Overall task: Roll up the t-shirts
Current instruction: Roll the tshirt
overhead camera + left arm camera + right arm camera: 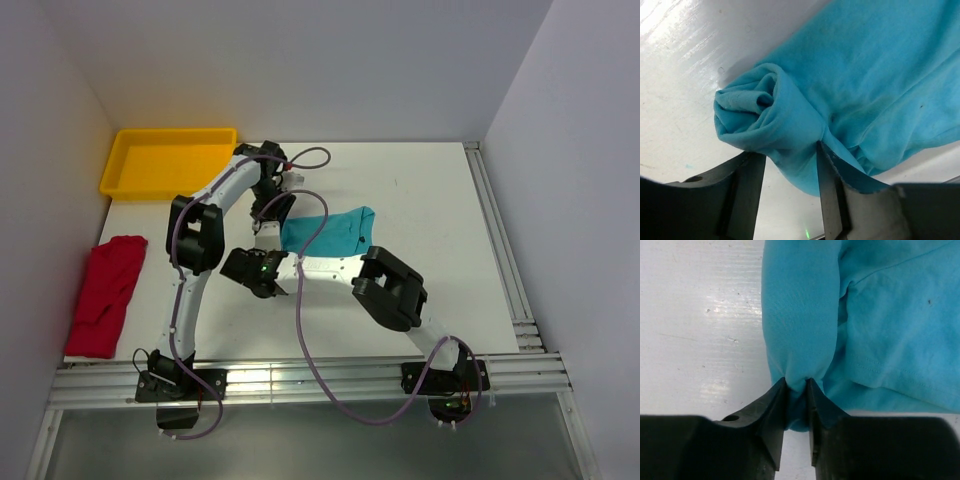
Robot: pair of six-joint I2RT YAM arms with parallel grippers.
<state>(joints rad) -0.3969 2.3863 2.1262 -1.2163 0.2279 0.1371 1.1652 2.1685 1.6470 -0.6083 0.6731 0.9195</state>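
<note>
No legible text, brand, number or sign is found in any view. Nothing readable is seen on the teal t-shirt [340, 230], the red t-shirt [105, 295] or the yellow tray [165, 168].

Top view: you look from high behind arm bases [175, 385], down and forward over whole table [420, 200], farthest off. Left wrist view: very near, left gripper fingers [747, 190] at bottom edge, facing rolled end of teal t-shirt [880, 75]. Right wrist view: equally near, right gripper fingers [770, 415] at bottom, facing along same roll. All three share shirt and white tabletop.
</note>
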